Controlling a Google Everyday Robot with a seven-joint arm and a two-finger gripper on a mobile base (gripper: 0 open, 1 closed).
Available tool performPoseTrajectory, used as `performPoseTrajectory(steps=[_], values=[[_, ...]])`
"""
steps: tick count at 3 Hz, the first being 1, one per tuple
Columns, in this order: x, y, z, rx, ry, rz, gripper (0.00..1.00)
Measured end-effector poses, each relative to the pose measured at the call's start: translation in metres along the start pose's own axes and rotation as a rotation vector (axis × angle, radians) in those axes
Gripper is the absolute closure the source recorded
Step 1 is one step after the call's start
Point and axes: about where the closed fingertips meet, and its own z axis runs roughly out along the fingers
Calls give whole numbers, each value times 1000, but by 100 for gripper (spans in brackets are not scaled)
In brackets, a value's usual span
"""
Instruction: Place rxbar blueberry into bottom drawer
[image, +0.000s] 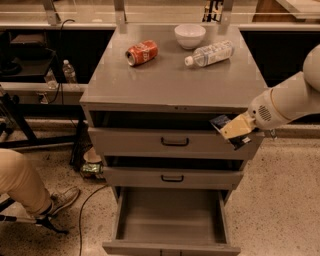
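Observation:
The grey cabinet (170, 82) stands in the middle of the camera view. Its bottom drawer (170, 220) is pulled open, and its plain grey floor shows. My gripper (234, 130) hangs in front of the top drawer's right end, below the cabinet top's front right corner. It is shut on the rxbar blueberry (224, 126), a dark flat bar that sticks out on both sides of the pale fingers (239, 126). The bar is above and to the right of the open bottom drawer.
On the cabinet top lie a red soda can (141, 52), a white bowl (189, 35) and a clear plastic bottle (210, 54). The two upper drawers (172, 142) have black handles. A person's leg and shoe (30, 187) are at the lower left, with cables on the floor.

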Motion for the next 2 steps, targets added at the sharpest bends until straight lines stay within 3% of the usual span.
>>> performPoseTrajectory(steps=[2], values=[[79,50,79,-220,34,45,100]])
